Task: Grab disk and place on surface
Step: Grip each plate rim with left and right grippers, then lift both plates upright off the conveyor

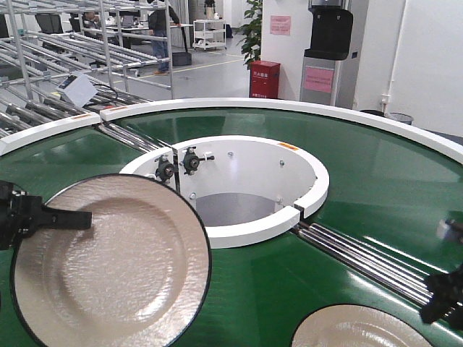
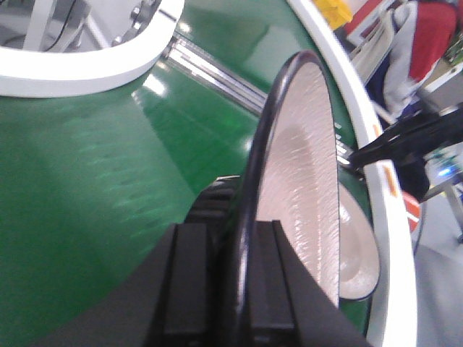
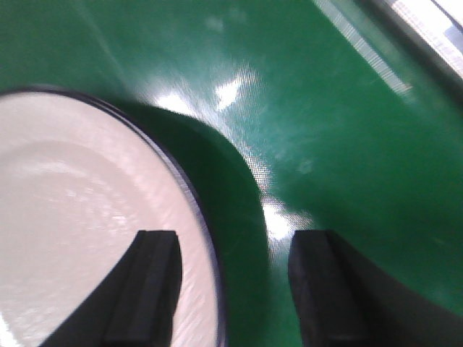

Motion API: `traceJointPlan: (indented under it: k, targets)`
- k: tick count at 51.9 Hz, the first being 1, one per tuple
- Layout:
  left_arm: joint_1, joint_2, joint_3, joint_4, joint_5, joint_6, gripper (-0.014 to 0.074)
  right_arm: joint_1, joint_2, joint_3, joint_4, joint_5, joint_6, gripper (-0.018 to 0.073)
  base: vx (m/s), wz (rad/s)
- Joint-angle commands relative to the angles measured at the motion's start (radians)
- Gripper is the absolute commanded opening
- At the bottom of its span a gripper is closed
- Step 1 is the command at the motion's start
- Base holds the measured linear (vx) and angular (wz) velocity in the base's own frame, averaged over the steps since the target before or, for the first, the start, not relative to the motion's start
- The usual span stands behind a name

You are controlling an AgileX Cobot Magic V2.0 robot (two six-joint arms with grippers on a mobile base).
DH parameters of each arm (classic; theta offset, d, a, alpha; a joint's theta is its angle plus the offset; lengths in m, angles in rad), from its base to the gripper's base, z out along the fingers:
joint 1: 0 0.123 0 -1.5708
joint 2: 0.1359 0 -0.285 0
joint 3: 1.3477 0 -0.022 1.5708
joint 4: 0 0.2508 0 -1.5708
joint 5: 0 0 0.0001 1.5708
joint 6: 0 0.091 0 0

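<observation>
Left gripper is clamping the disk, a cream plate with a thin black rim. Its two black fingers are pinching the rim from both faces, as the left wrist view is showing. The grip is sitting at about 10 o'clock on the plate's edge. The disk is occupying the 7 to 8 o'clock part of the front view, tilted with its face toward the camera. It is looking raised over the green conveyor belt, though its lower edge is running out of frame. A second plate of the same kind is lying flat on the belt at 5 o'clock, well apart from the held one. Right gripper is hovering at that plate's edge with its fingers spread apart. One finger is sitting over the plate, the other over bare belt, with the rim passing between them. Contact with the plate: cannot tell. The white inner ring of the conveyor is filling the centre. Metal rollers are running out from it toward 4 o'clock. A red box is standing on the floor at 12 o'clock.
</observation>
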Motion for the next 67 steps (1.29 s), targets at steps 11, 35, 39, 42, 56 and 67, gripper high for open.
traceJointPlan:
  k: [11,35,39,42,56,67]
  targets:
    - [0.021,-0.049,-0.028,-0.158,0.031,-0.007,-0.0009,-0.003,0.095,-0.029,0.161,0.040,-0.169,0.0405,0.00,0.00]
    - [0.022,-0.049,-0.028,-0.158,0.027,-0.010,-0.0009,0.010,0.124,-0.026,0.378,0.147,-0.173,-0.0014,0.00,0.00]
    - [0.030,-0.049,-0.028,-0.160,0.028,-0.015,-0.0009,-0.006,0.082,-0.026,0.433,0.148,-0.148,-0.0011,0.00,0.00]
    - [0.039,-0.049,-0.028,-0.163,0.030,-0.017,-0.0009,-0.020,0.039,-0.026,0.488,0.149,-0.097,-0.0010,0.00,0.00]
    - [0.132,-0.063,-0.028,-0.211,0.089,-0.094,-0.0009,-0.106,-0.215,-0.028,0.775,0.167,-0.043,-0.0009,0.00,0.00]
    - [0.130,-0.089,-0.027,-0.239,0.117,-0.151,-0.0009,-0.103,-0.375,-0.028,0.821,0.174,-0.037,-0.0009,0.00,0.00]
